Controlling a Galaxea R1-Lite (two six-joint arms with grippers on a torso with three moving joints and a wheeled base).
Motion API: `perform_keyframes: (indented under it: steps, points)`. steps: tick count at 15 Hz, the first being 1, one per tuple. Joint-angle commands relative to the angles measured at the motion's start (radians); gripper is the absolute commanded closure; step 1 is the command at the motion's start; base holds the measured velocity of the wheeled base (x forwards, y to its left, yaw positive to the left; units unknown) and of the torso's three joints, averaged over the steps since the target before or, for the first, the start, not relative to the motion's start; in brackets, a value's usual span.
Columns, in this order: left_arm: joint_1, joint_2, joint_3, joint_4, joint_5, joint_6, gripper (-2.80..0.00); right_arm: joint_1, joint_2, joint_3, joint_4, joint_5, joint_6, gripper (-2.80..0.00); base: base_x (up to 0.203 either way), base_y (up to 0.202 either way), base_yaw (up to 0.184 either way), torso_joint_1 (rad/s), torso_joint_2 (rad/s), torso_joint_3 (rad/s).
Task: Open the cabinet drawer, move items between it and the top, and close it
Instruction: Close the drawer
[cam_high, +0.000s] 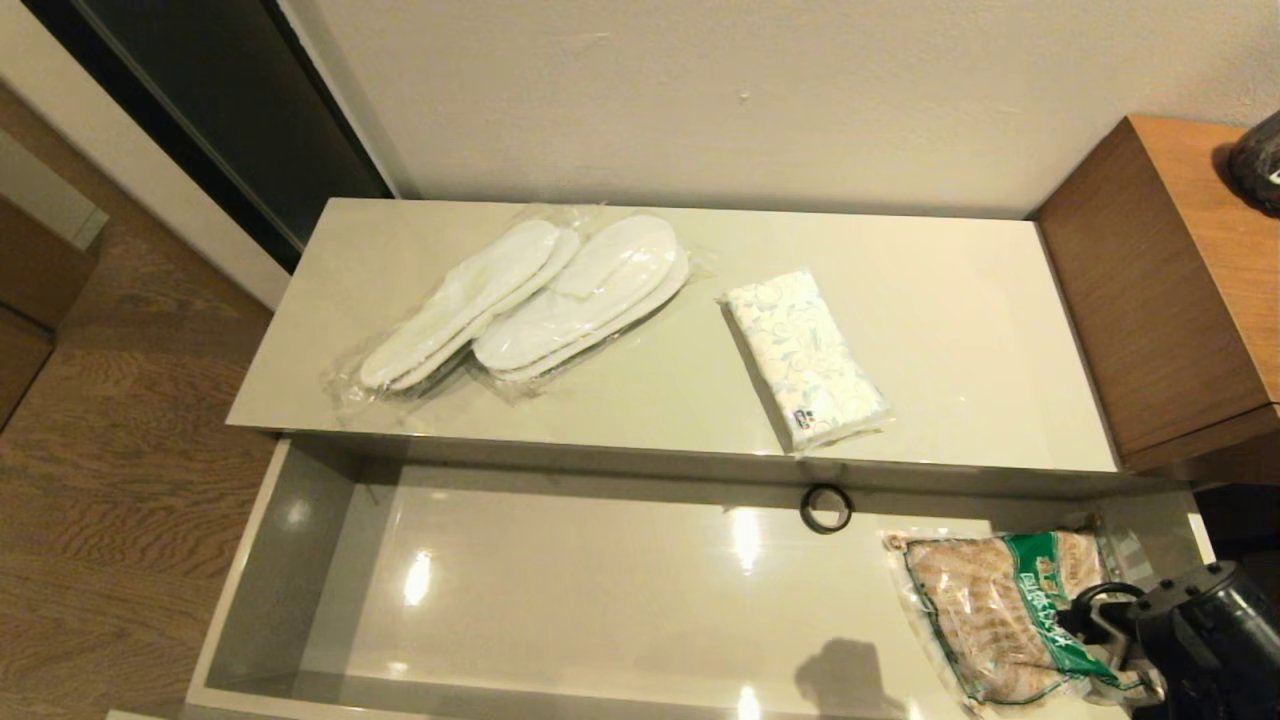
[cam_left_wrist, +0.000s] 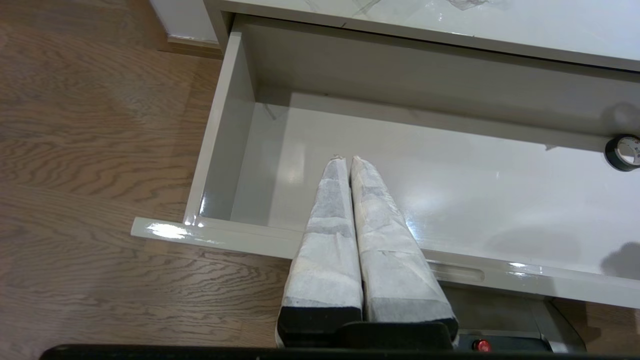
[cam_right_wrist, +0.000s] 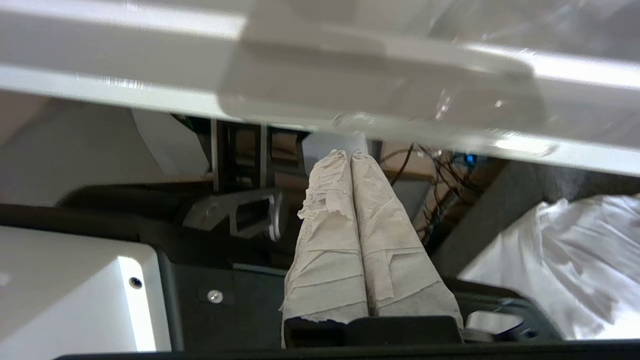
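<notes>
Both grippers are sitting with their fingers pressed together, holding nothing. Left gripper (cam_left_wrist: 348, 159) is hanging over the front left part of the open drawer (cam_high: 300, 560), its wrapped fingers (cam_left_wrist: 330, 225) pointing down toward the bare glossy floor. Right gripper (cam_right_wrist: 348, 154) is lying low, below the drawer's front edge (cam_right_wrist: 125, 85), with its arm showing at the near right corner in the head view. Wrapped slippers (cam_high: 525, 300) are resting on the left half of the cabinet top (cam_high: 980, 330), and the tissue pack (cam_high: 805, 358) is lying to their right near the front edge. Inside the drawer, a black tape ring (cam_high: 826, 509) is sitting by the back wall and a snack bag (cam_high: 1010, 615) is lying at the right end.
</notes>
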Motion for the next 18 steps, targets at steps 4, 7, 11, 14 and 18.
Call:
perform_keyframes:
  steps: [4,7,11,14,18]
  points:
    - [0.000,0.002,0.000,-0.001,0.000,-0.001,0.00,0.137,0.029,0.062,0.015,-0.045,0.101,0.00,0.000,0.000,0.000,0.000,0.00,0.000]
    - [0.000,0.002,0.000,-0.001,0.000,-0.001,0.00,0.137,0.034,0.108,0.013,-0.046,0.142,0.00,0.000,0.000,0.000,0.000,0.00,0.000]
    - [0.000,0.002,0.000,-0.001,0.000,-0.001,0.00,0.137,0.076,0.117,-0.024,-0.044,0.194,0.00,0.000,0.000,0.000,0.000,0.00,0.000]
    - [0.000,0.000,0.000,0.000,0.000,-0.001,0.00,0.137,0.138,0.148,-0.137,-0.048,0.202,0.00,0.000,0.000,0.000,0.000,0.00,0.000]
    - [0.000,0.002,0.000,-0.001,0.000,-0.001,0.00,0.139,0.294,0.211,-0.348,-0.077,0.217,0.00,0.000,0.000,0.000,0.000,0.00,0.000]
